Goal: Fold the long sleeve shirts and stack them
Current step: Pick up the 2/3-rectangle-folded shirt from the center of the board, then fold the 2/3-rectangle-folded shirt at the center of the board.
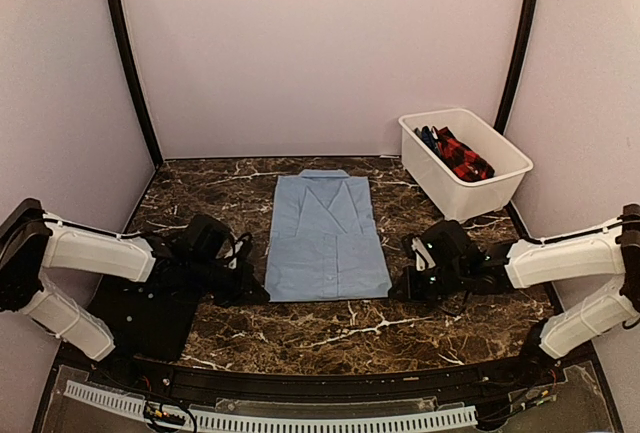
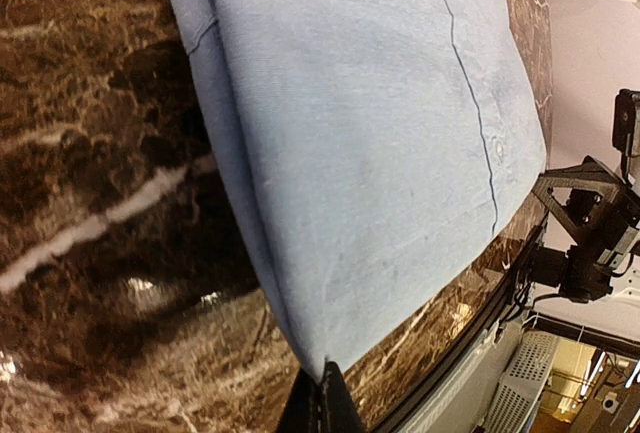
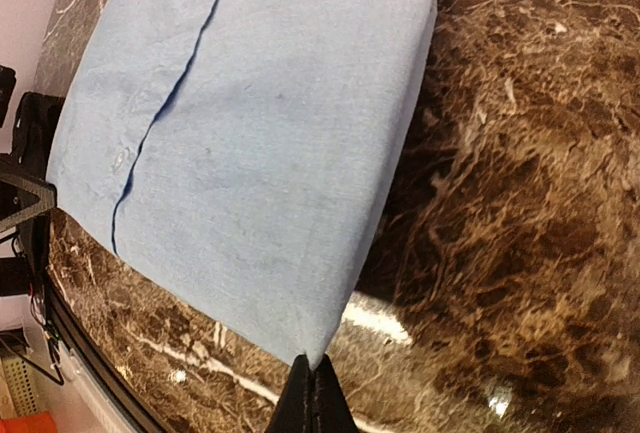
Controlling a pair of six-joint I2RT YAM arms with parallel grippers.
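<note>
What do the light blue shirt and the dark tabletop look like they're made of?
Plain light-blue collared shirt: likely woven cotton, matte; fine weave and soft folded edges. Dark brown tabletop: marble or marble-look laminate, polished; white veins and glare spots.

The blue shirt point(image 1: 325, 238) keeps its sleeves folded slantwise across its upper half. The wall of the bin point(image 1: 465, 193) covers most of the checked shirt point(image 1: 462, 158) and a dark garment point(image 1: 428, 136) too small to make out. The wrist views cut off the left gripper point(image 2: 322, 393) and right gripper point(image 3: 312, 385) at the bottom edge
</note>
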